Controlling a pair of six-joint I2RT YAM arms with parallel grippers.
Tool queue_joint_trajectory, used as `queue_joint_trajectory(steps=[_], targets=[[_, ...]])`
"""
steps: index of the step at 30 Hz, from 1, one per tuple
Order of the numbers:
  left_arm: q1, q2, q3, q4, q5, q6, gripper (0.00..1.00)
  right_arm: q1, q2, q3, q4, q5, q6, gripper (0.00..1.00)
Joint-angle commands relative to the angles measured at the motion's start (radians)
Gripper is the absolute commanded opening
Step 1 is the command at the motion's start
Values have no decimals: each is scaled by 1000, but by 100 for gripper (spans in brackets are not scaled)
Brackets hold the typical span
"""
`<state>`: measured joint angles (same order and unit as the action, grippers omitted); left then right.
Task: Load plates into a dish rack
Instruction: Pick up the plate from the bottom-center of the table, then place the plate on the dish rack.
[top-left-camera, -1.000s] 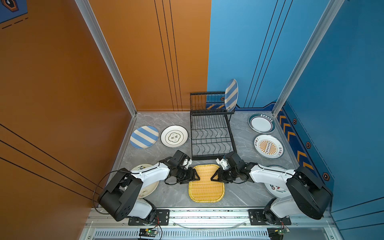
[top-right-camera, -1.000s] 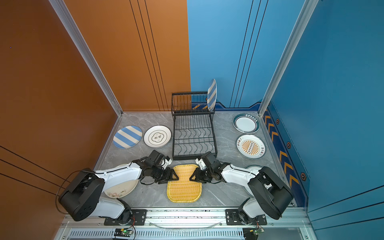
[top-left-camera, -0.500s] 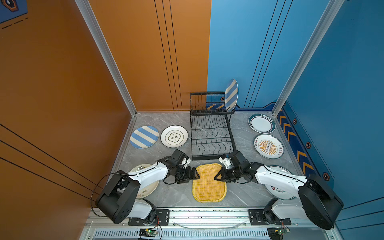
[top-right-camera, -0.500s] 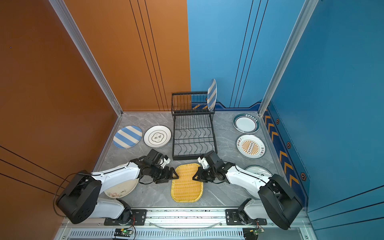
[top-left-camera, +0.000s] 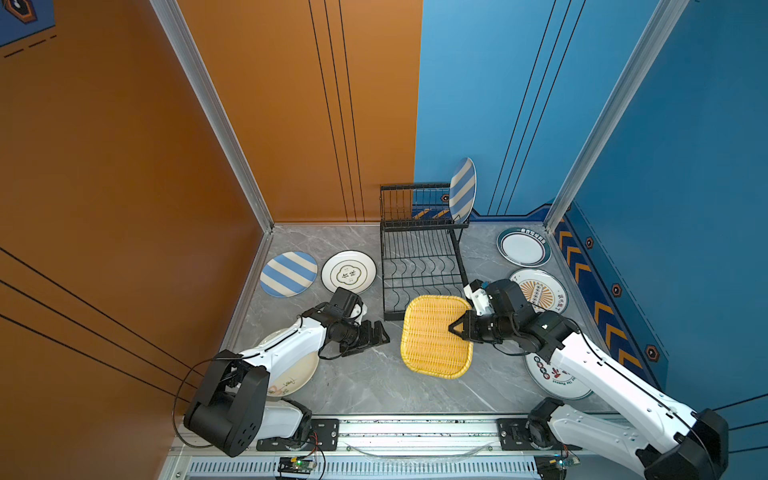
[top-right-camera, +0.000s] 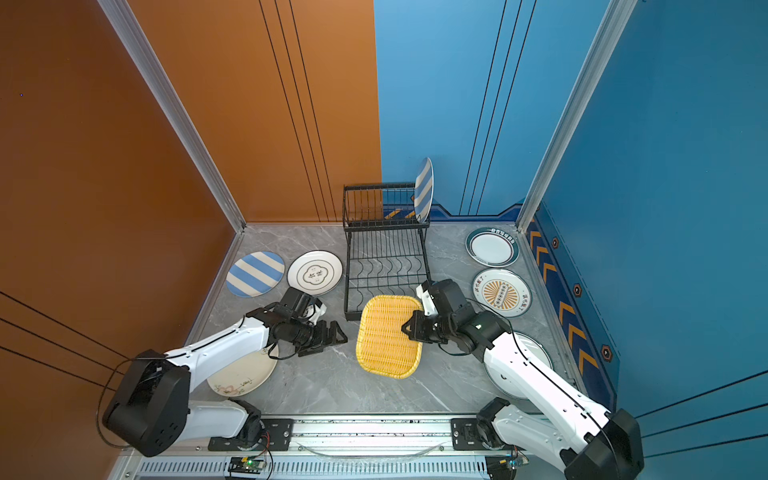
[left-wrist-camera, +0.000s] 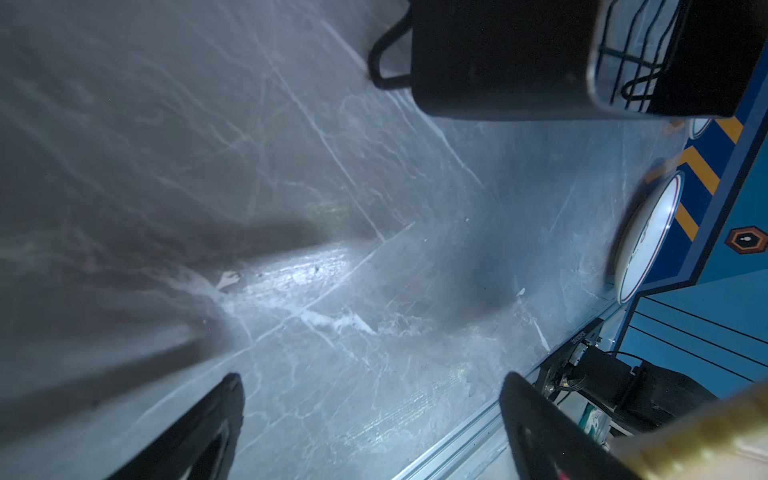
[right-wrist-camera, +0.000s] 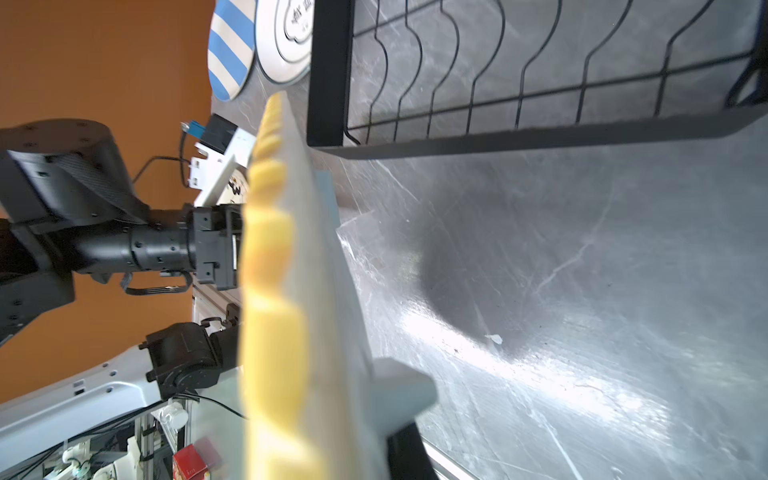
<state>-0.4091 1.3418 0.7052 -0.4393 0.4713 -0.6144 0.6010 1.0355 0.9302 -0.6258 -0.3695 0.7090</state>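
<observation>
The 2 arms (top-left-camera: 602, 374) have glossy white shells (top-left-camera: 286, 353), bulky black joint housings (top-left-camera: 226, 411) (dotted with screw holes (top-left-camera: 246, 429)) and thin looping black cables (right-wrist-camera: 156, 292).

A grey marble-veined tabletop (top-left-camera: 353, 386) lies between an orange wall (top-left-camera: 124, 166) on the left and a blue wall (top-left-camera: 706, 166) on the right; the far wall is half of each colour. 2 aluminium posts (top-left-camera: 206, 104) rise from the far corners. Along the right wall's foot runs a dark band of orange chevrons (top-left-camera: 602, 309) with 3 hexagon badges (top-left-camera: 616, 289). At the near edge sits a small circuit board (top-left-camera: 296, 463) with a green light.
</observation>
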Motion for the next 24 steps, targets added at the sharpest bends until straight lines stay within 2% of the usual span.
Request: queue_joint_trajectory(steps=[1, 11, 17, 24], targets=[[18, -12, 56, -47, -28, 40, 98, -5, -15, 132, -96, 113, -37, 0], [42, 47, 148, -56, -33, 66, 98, -6, 154, 518, -107, 454, -163, 0], [52, 71, 184, -57, -32, 67, 98, -25, 279, 691, 5, 604, -250, 0], [59, 87, 209, -57, -34, 71, 98, -44, 401, 808, 185, 725, -333, 0]])
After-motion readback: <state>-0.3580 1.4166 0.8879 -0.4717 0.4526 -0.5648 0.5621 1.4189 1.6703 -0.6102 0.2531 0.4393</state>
